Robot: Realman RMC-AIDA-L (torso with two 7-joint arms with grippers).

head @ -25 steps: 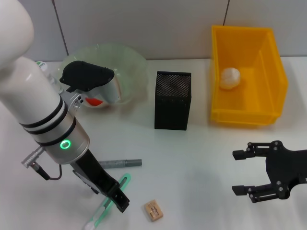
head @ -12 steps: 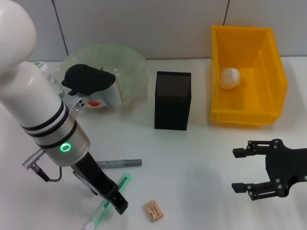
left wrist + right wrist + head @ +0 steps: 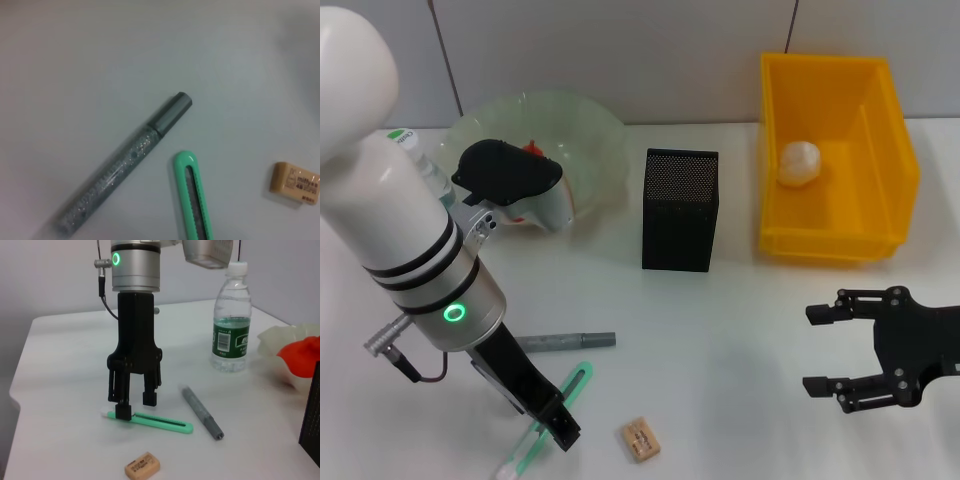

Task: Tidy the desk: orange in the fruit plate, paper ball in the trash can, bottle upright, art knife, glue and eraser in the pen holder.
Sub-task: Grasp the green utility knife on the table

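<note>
My left gripper [image 3: 560,428] is open and points down over the green art knife [image 3: 578,381], a finger on each side of its handle end [image 3: 136,406]. The knife [image 3: 161,422] lies flat on the table, also in the left wrist view [image 3: 195,200]. The grey glue pen [image 3: 570,341] [image 3: 125,170] lies just behind it. The tan eraser [image 3: 640,439] [image 3: 142,464] lies to the knife's right. The water bottle [image 3: 231,320] stands upright. The orange [image 3: 302,355] sits in the pale green fruit plate [image 3: 595,130]. My right gripper [image 3: 814,352] is open and empty at the front right.
The black mesh pen holder [image 3: 680,210] stands at the table's middle. The yellow bin [image 3: 830,243] at the back right holds the white paper ball [image 3: 800,162]. My left arm's bulk covers much of the table's left side.
My left gripper has shifted slightly toward the front left, settling around the knife. The right arm has barely moved.
</note>
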